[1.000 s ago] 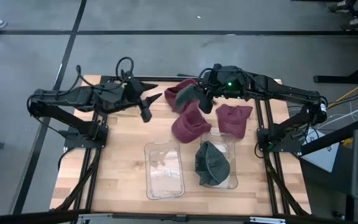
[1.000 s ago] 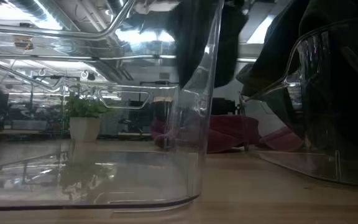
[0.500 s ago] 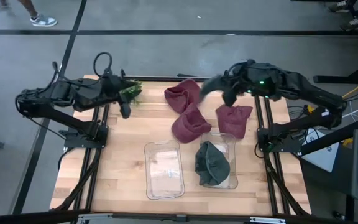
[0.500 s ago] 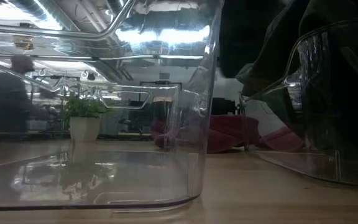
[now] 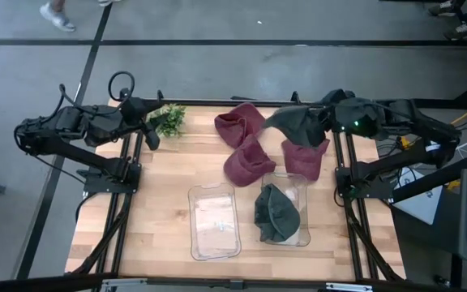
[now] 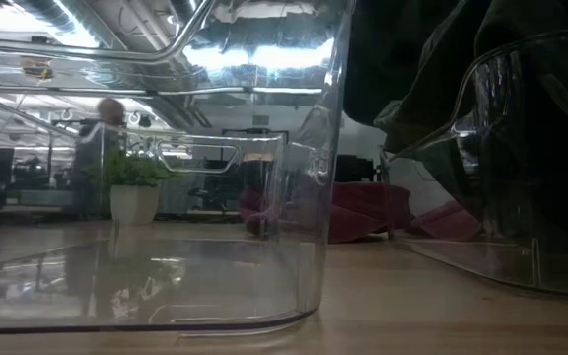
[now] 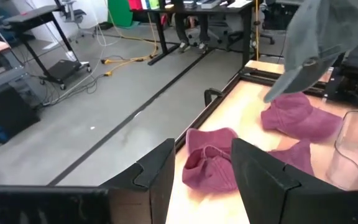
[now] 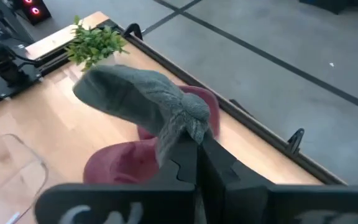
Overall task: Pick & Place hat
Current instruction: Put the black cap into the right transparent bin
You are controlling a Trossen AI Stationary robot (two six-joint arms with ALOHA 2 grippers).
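- The right gripper (image 5: 324,122) is up over the far right of the table (image 5: 160,219), fingers pinched tight on a grey hat (image 5: 294,120).
- In the right wrist view the grey hat (image 8: 145,99) hangs from those closed fingers by a fold of its cloth, with the rest of it drooping out in front.
- That hat is clear of the wood, hanging above and between the far maroon hat (image 5: 237,123) and the right maroon hat (image 5: 305,154).
- A third maroon hat (image 5: 247,161) lies in the middle of the table, just beyond the two bins.
- The right bin (image 5: 298,185) holds a dark green hat (image 5: 276,212), which fills most of it.
- The left bin (image 5: 214,221) sits just beside it, clear plastic with nothing showing inside.
- The left gripper (image 5: 147,134) sits at the far left edge of the table, fingers apart and holding nothing.
- A small potted plant (image 5: 167,119) stands at the far edge, right next to that left gripper.
- From the left wrist, the fingers (image 7: 157,171) stand spread, with the maroon hats and the lifted grey hat (image 7: 325,34) beyond them.
- Low down, a person (image 6: 97,148) shows blurred in the room behind the plant.
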